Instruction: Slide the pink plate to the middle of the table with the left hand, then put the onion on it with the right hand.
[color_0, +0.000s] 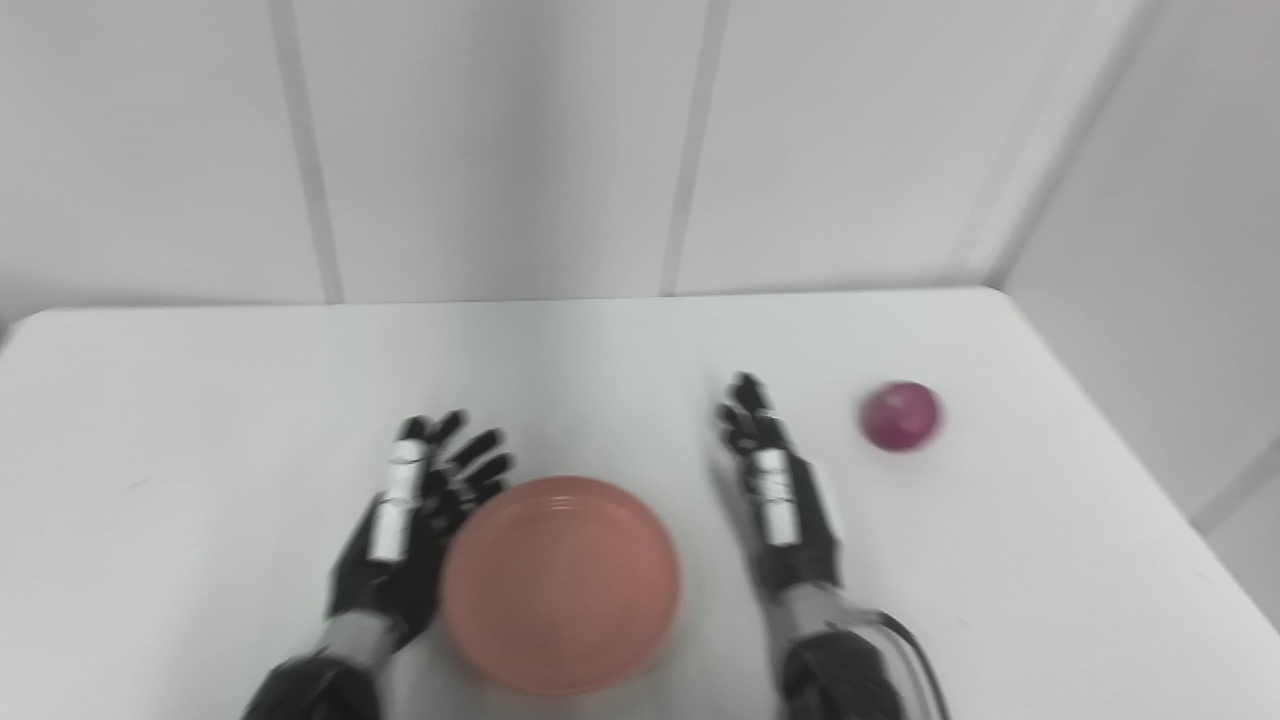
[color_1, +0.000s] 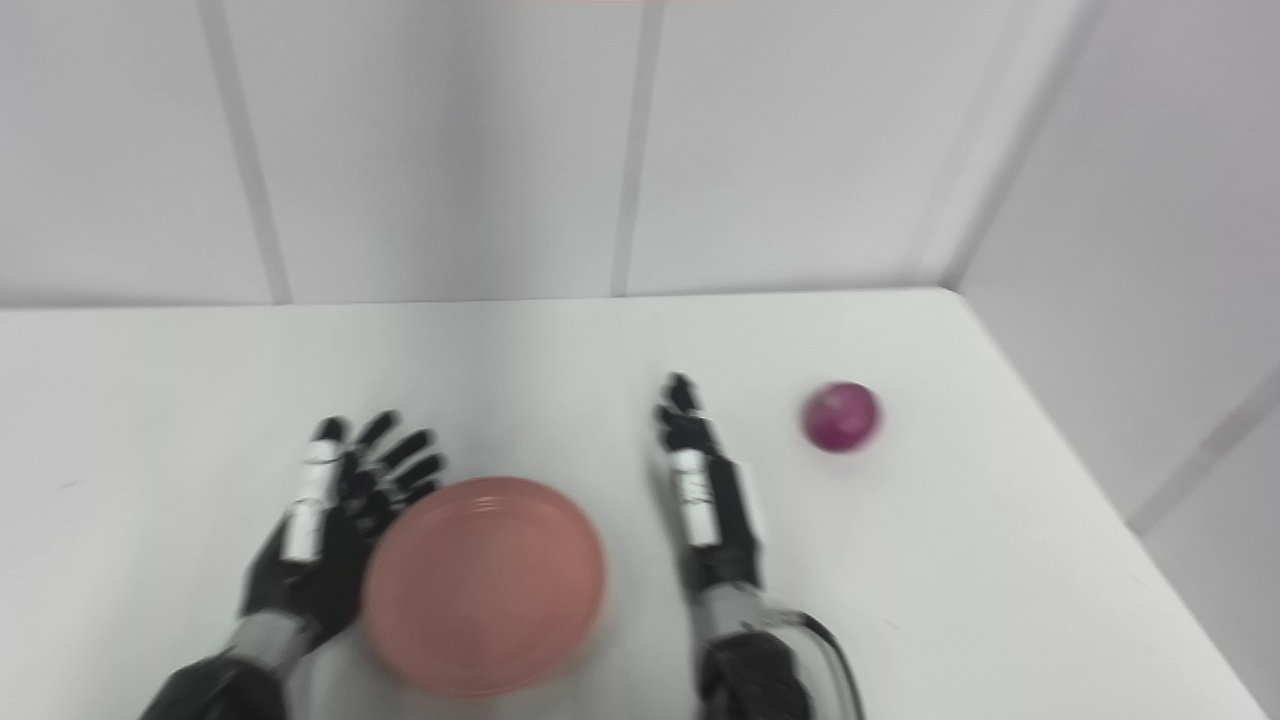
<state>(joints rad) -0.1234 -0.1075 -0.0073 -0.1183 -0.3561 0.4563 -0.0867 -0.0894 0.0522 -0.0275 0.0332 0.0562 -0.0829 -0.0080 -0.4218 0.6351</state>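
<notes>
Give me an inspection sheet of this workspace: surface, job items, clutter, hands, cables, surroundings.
Surface: white table with rounded corners, bare apart from the items below.
Job's things: round pink plate near the front edge, nothing on it; purple-red onion at the right, apart from the plate.
Clutter: nothing seen.
Hands: left hand open, fingers spread, at the plate's left rim; right hand open, fingers straight, between plate and onion, holding nothing.
Cables: black cable looping at the right wrist.
Surroundings: white panelled wall behind the table.
</notes>
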